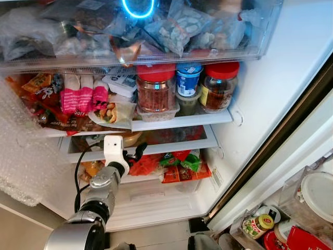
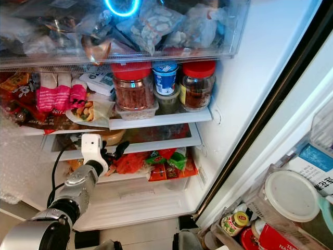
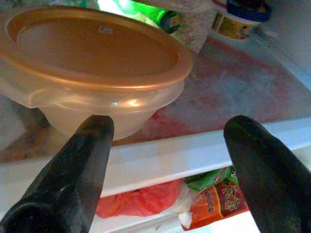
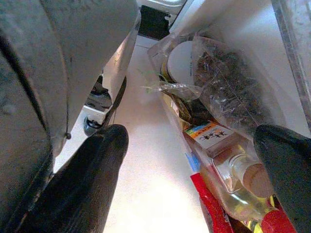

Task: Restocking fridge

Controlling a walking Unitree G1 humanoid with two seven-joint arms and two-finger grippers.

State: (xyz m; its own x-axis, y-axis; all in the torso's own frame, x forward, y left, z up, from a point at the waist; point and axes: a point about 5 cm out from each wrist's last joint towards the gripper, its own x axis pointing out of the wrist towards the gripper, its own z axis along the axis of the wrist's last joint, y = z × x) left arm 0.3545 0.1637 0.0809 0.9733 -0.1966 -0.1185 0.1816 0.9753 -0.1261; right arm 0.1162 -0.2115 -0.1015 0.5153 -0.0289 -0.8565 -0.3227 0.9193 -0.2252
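My left arm reaches into the open fridge at its middle shelf [image 1: 171, 146]. A translucent tub with an orange lid [image 3: 97, 53] stands on that shelf, also seen as the tub [image 1: 130, 138] just behind the white wrist. My left gripper [image 3: 167, 128] is open at the shelf's front edge, one finger [image 3: 92, 141] just below the tub's side and nothing between the fingers. The left gripper [image 1: 138, 151] shows as black fingers beside the wrist. My right gripper [image 4: 192, 136] hangs open and holds nothing, low beside the door bins.
Two red-lidded jars [image 1: 155, 88] [image 1: 219, 86] and a blue-lidded tub [image 1: 188, 79] stand on the shelf above. Red and green packets [image 1: 179, 164] lie below. Bubble wrap [image 1: 21, 151] hangs at left. Door bins with jars and bottles [image 1: 260, 225] stand at right.
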